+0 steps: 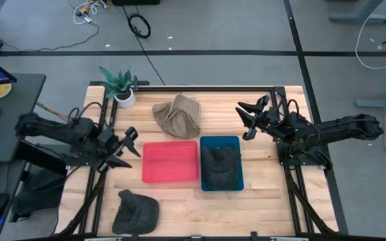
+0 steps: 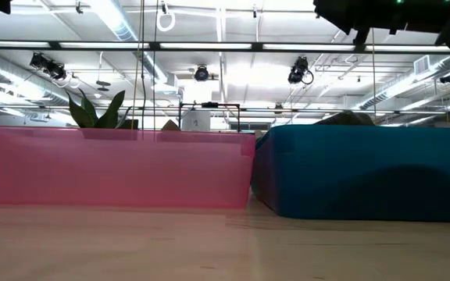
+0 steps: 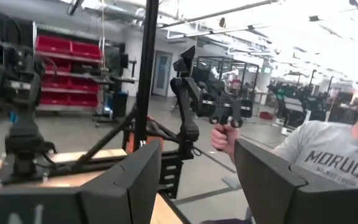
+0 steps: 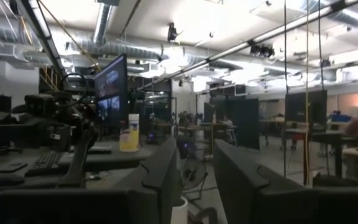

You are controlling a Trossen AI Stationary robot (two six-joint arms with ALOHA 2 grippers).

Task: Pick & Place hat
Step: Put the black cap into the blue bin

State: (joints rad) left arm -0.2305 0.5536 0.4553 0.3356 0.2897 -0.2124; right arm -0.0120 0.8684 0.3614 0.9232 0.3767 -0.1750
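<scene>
On the wooden worktop (image 1: 179,201) a pink bin (image 1: 170,162) and a blue bin (image 1: 220,163) sit side by side; a dark hat (image 1: 220,167) lies inside the blue one. A tan hat (image 1: 177,116) rests just behind the pink bin, and another dark hat (image 1: 136,210) lies near the front edge. The left end effector (image 1: 130,144), fingers spread, hangs empty left of the pink bin. The right end effector (image 1: 248,119), only slightly open and empty, hovers beyond the blue bin's far right corner. A potted plant (image 1: 120,87) stands at the far left corner
</scene>
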